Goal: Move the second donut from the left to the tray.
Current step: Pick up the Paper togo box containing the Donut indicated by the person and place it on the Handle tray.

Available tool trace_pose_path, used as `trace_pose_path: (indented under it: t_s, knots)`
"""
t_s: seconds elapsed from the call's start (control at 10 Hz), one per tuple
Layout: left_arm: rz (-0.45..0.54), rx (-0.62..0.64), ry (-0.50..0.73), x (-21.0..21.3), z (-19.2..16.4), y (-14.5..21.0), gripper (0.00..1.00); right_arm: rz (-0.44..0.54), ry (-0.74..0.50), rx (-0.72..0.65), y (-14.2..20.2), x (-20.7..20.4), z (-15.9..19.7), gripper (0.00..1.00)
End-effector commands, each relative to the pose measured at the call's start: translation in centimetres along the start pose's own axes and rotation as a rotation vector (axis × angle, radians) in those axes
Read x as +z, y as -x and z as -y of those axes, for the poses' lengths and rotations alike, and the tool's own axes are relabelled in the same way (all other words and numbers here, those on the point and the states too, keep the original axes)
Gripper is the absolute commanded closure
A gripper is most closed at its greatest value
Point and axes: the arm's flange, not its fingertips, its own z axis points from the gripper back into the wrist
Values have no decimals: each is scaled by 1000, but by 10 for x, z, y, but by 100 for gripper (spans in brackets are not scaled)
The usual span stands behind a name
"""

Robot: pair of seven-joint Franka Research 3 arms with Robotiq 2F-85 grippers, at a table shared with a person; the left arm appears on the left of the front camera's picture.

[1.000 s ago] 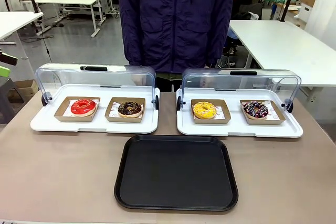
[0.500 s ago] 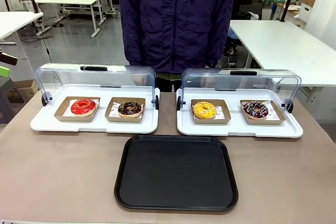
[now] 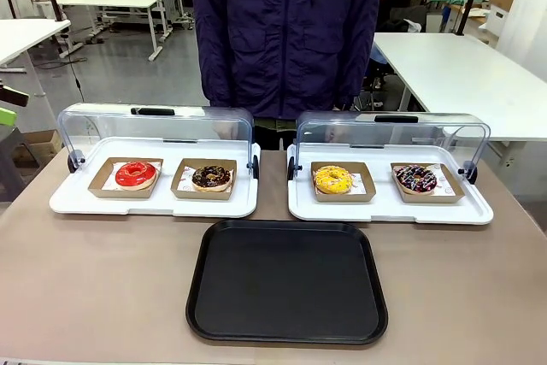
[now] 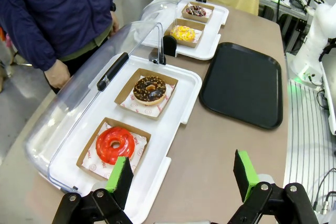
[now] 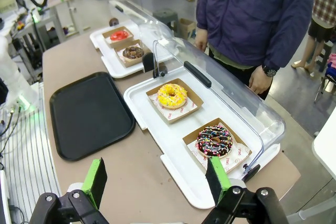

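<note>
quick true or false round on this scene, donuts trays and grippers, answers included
1. The chocolate donut sits beside the red donut in the left white tray. True.
2. The chocolate donut lies on the black tray. False: the black tray holds nothing. The donut is in its cardboard holder in the white tray.
3. The clear lid of the left white tray is swung open. True.
4. The left gripper has its jaws shut on a donut. False: the left gripper has open jaws that hold nothing.
5. The yellow donut shares a tray with the red donut. False: the yellow donut is in the right white tray.
6. The right gripper has open jaws. True.
</note>
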Motion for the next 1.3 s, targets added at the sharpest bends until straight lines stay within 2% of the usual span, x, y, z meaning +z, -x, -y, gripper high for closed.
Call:
trace_pose_path:
  t_s: [0.0, 1.2]
  knots:
    - [25, -24, 5, 0, -2, -1, 0, 23, 2, 27, -3, 1, 4, 0]
    - [25, -24, 5, 0, -2, -1, 0, 23, 2, 27, -3, 1, 4, 0]
